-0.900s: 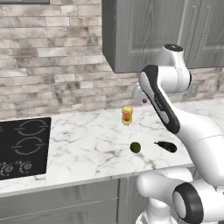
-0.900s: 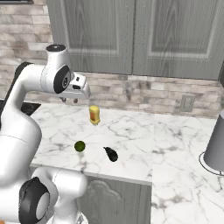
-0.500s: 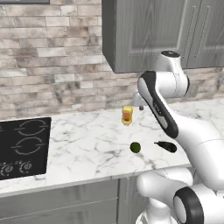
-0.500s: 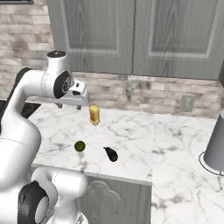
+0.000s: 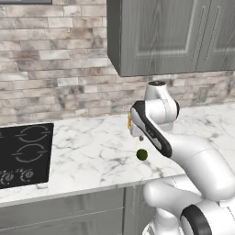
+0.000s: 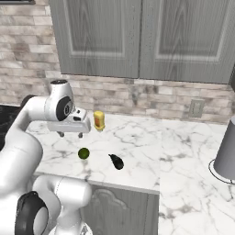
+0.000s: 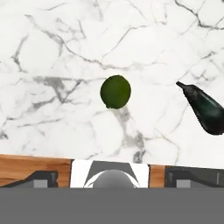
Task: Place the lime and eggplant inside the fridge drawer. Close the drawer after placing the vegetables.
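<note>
The white marble counter [image 6: 151,151] runs under grey wall cabinets [image 6: 137,36] and a brick backsplash [image 5: 55,69]. The left base view takes in a black cooktop [image 5: 23,153] set into the counter's left end, while the right base view instead reaches the right end, where a grey cylindrical vessel [image 6: 226,153] stands near the front edge. The white arm [image 5: 183,156] bends over the middle of the counter, and its hand [image 6: 69,134] hangs above the marble with its two fingers pointing down and spread wide, holding nothing. A yellow-orange jar [image 6: 99,120] stands toward the back edge, plain in the right base view but in the left base view [image 5: 130,121] showing as a sliver beside the arm. The eggplant [image 6: 116,161] lies on its side near the front edge, apart from everything; the hand view [image 7: 204,108] shows its thin stem end pointing toward the lime and its glossy dark body. The lime [image 5: 142,154] sits on the counter closer to the hand, near the front edge [image 6: 83,153], and in the hand view [image 7: 115,91] it lies almost centred below the hand, well apart from the eggplant. Bare marble surrounds both vegetables on every side, with wide open stretches toward the cooktop and toward the grey vessel.
</note>
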